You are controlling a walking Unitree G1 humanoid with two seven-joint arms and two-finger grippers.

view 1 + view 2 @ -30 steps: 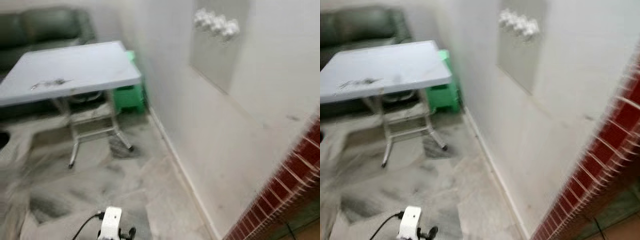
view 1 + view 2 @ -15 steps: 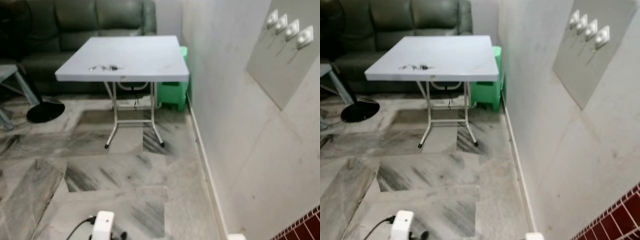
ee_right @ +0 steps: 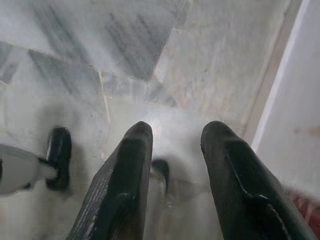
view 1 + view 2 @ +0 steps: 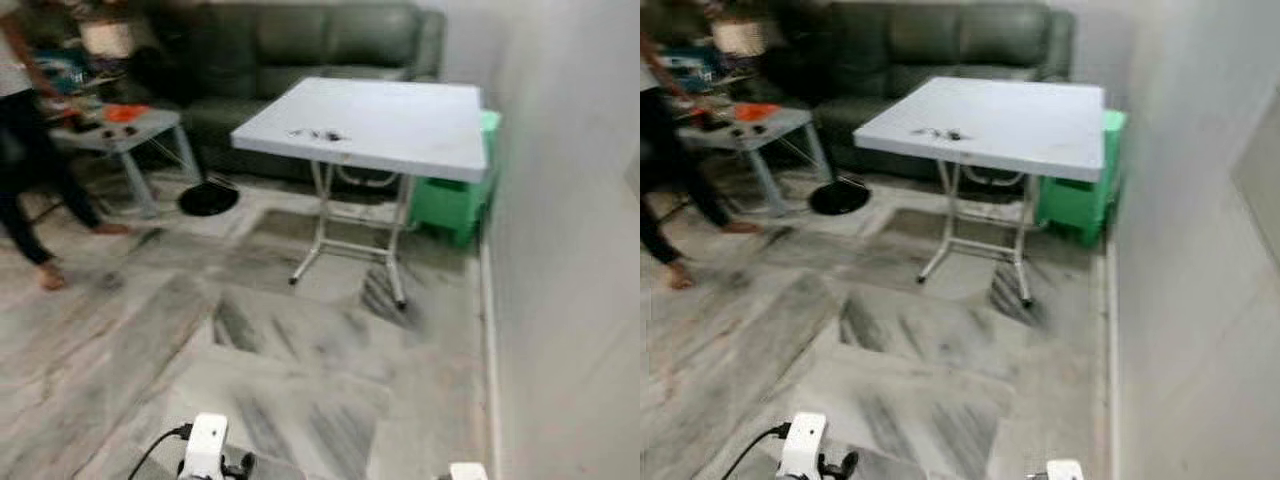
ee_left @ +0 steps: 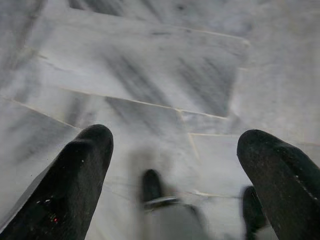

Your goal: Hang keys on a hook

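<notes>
The keys (image 4: 318, 133) lie on the white bench (image 4: 420, 140), near its front left edge, well apart from you across the marble floor (image 4: 300, 360). They look like a small dark bunch, but the picture is blurry, so you cannot count them or see a ring.

Your left gripper (image 5: 175, 165) hangs low over the floor with its fingers (image 5: 75, 185) spread wide and nothing between them. Your right gripper (image 3: 172, 165) also hangs down near the wall (image 4: 570, 250), its fingers (image 3: 125, 185) a little apart and holding nothing.

Keys are most likely small, hard and light. They are loose, so they will flop and swing when you lift them. They lie flat on a smooth top, so they may slide away if you push them. Try to pinch the ring or the thickest part of the bunch, not one thin key. Grip firmly, because metal is slippery.

You have to walk to the bench first. A person (image 4: 25, 150) stands by a small side table (image 4: 120, 135) on your left, in front of the dark sofa (image 4: 300, 45). A green stool (image 4: 455, 195) sits beside the bench by the wall.
</notes>
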